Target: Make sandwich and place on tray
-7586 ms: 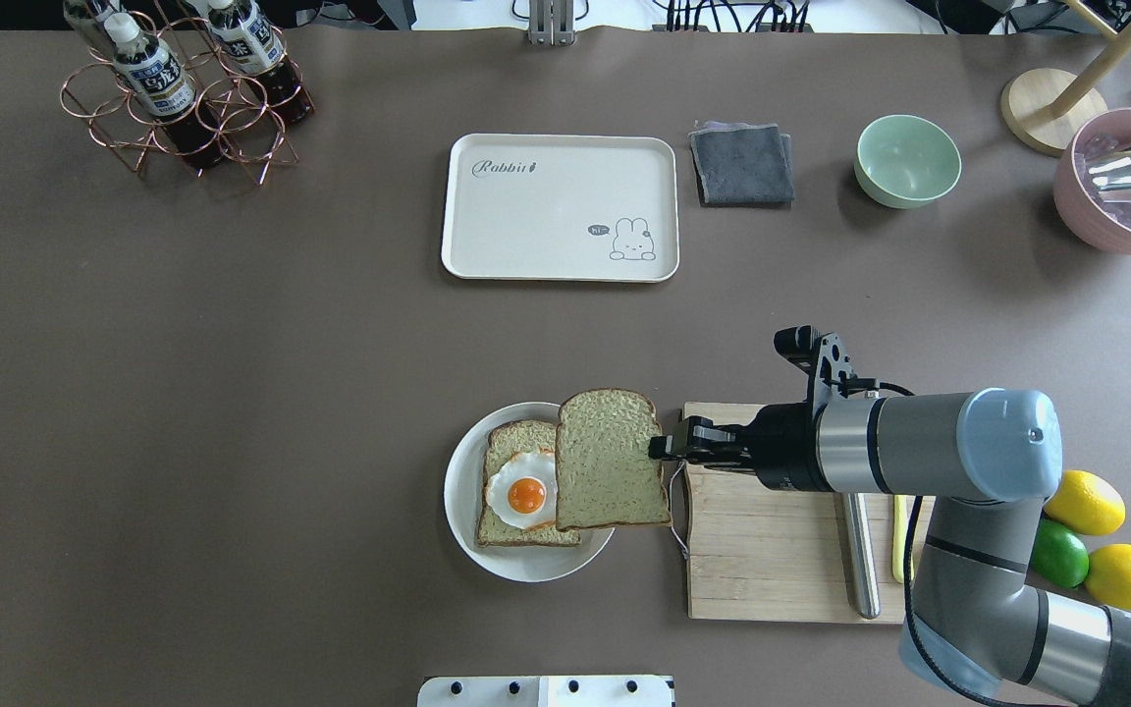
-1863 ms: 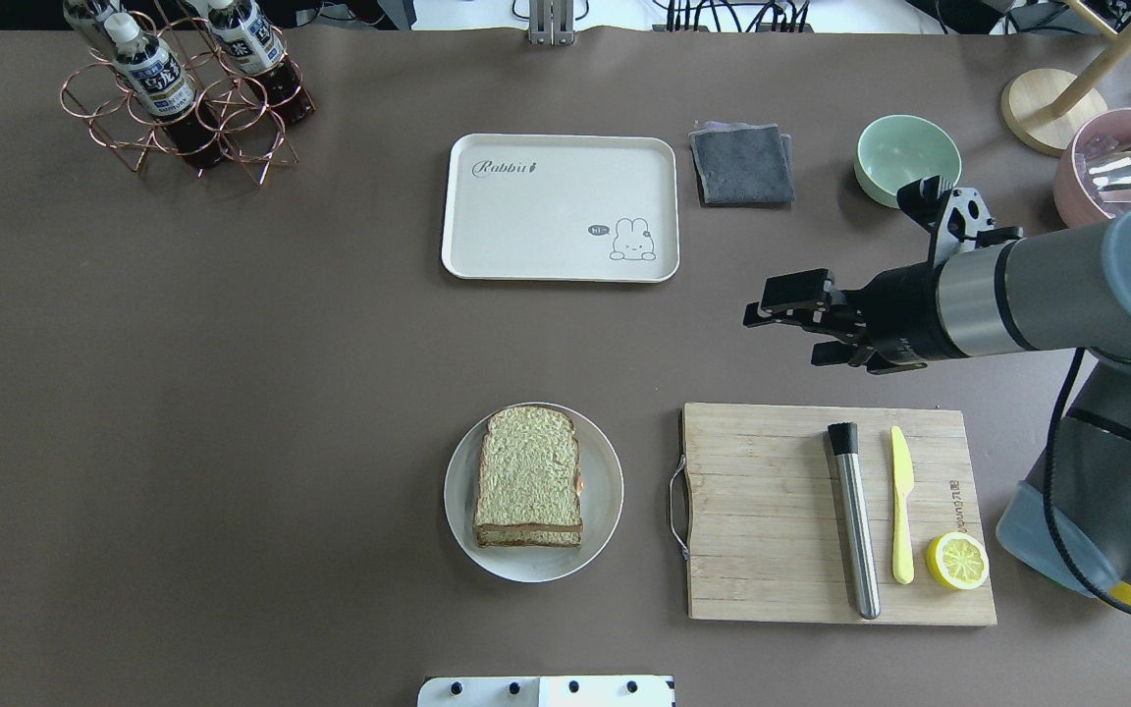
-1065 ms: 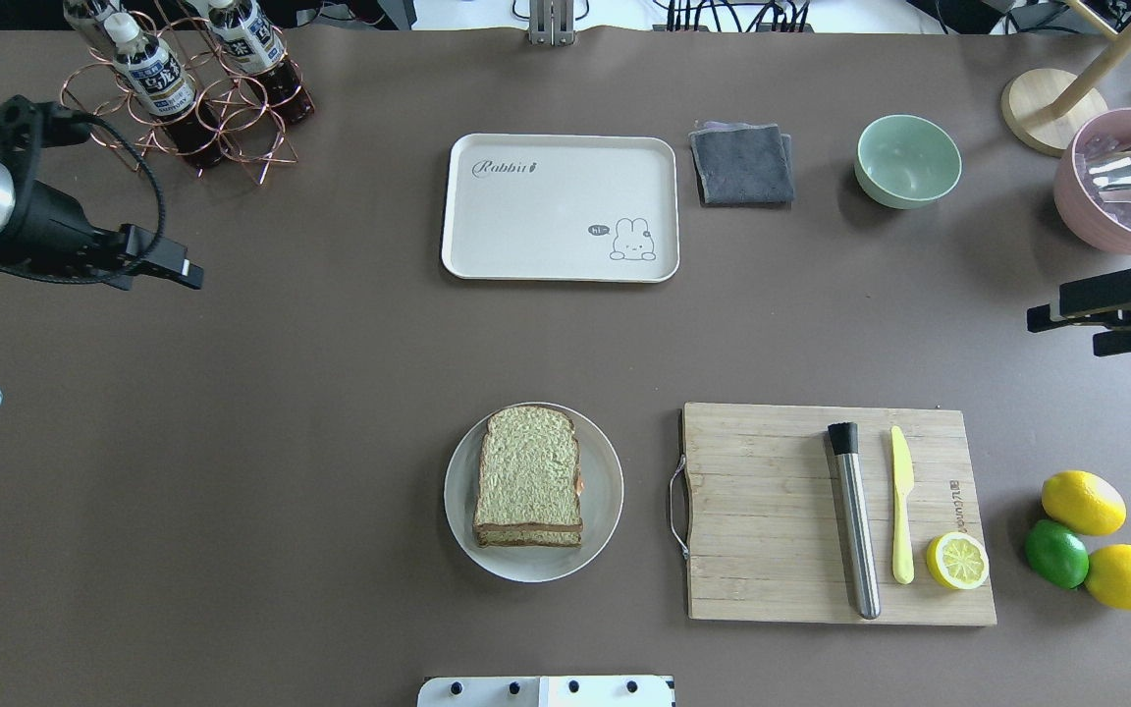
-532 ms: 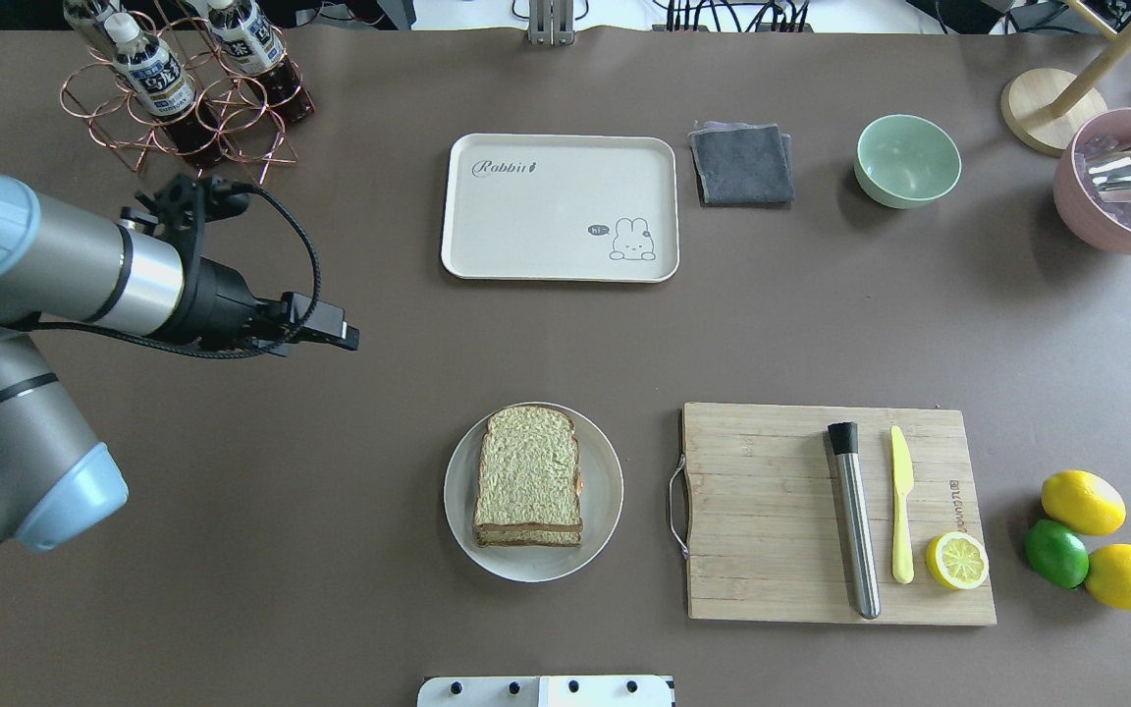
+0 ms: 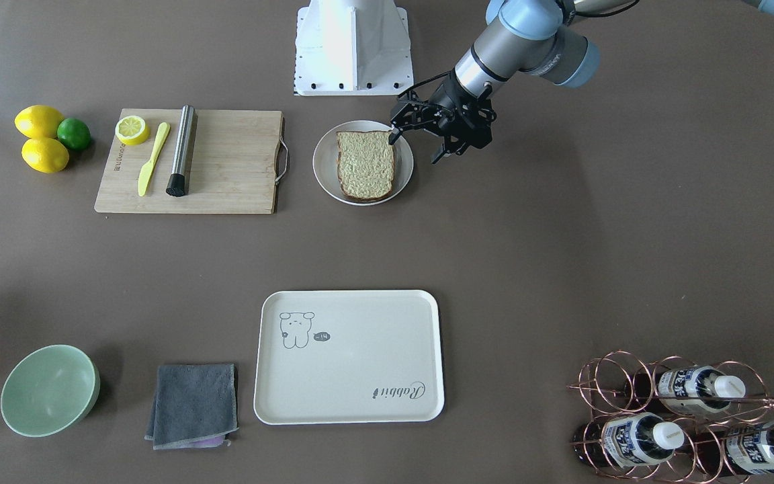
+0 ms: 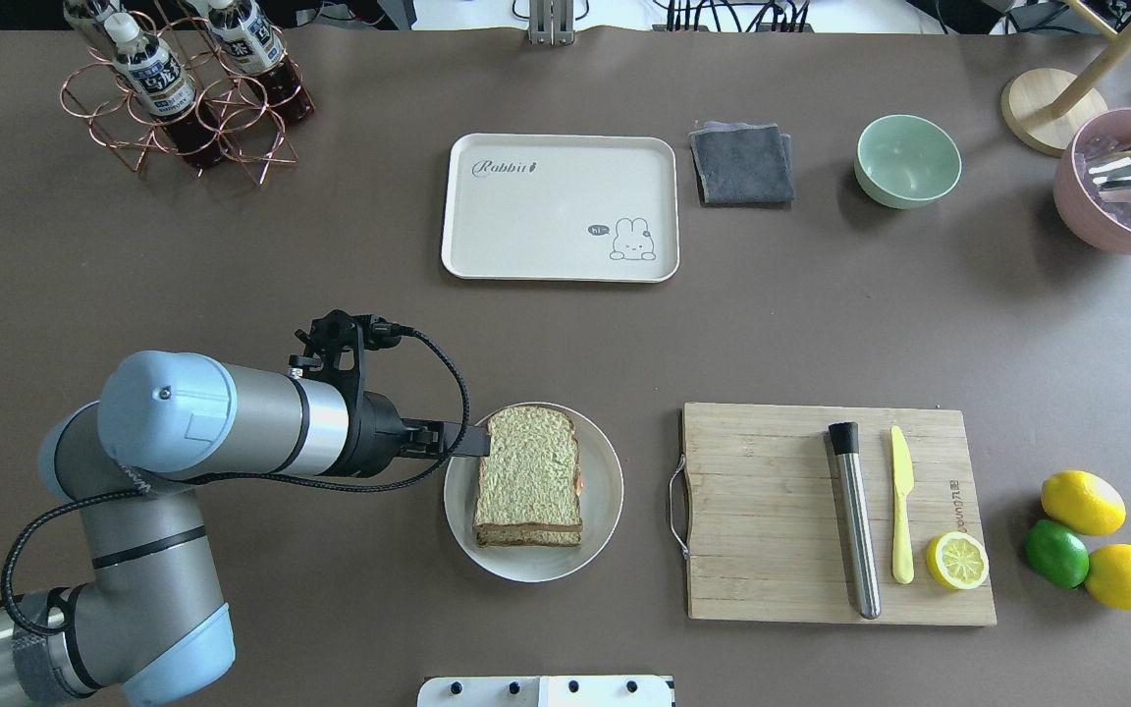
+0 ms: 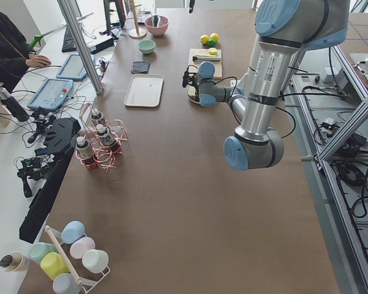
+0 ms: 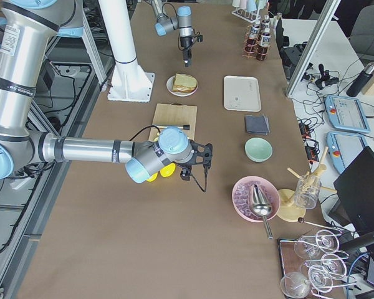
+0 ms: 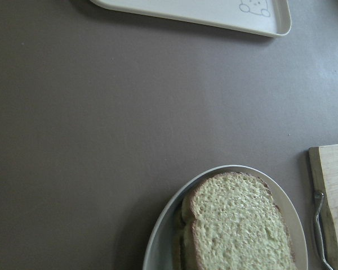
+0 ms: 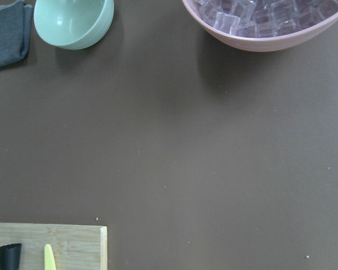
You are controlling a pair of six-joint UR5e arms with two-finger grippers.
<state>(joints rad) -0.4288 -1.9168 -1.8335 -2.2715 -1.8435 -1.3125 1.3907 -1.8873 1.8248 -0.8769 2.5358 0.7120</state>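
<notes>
Closest to the robot's base you have the sandwich (image 6: 529,476), lying flat on the round white plate (image 6: 604,471) with its two slices stacked square on each other. Its long axis runs from near to far. The flat crust edge faces the robot and the domed top points away, toward the tray.

The left tool (image 5: 415,149) comes in from the robot's left at the sandwich's far left corner, with its jaws spread wide and nothing between them. One fingertip (image 5: 394,138) sits right at that corner of the top slice. It does not touch the bread but hovers over it.

To the plate's right lies the wooden cutting board (image 6: 772,511), which carries a steel muddler (image 6: 855,525), a yellow knife (image 6: 901,501) and a lemon half (image 6: 957,561).

The right tool (image 8: 193,165) shows only in the side views, hanging over the bench (image 6: 330,314) beyond the board's right end. You cannot tell whether it is open.

Farther out, well apart from the plate, the tray (image 6: 526,226) lies with its long axis across the bench. A folded grey cloth (image 6: 741,163) sits just beside it.
</notes>
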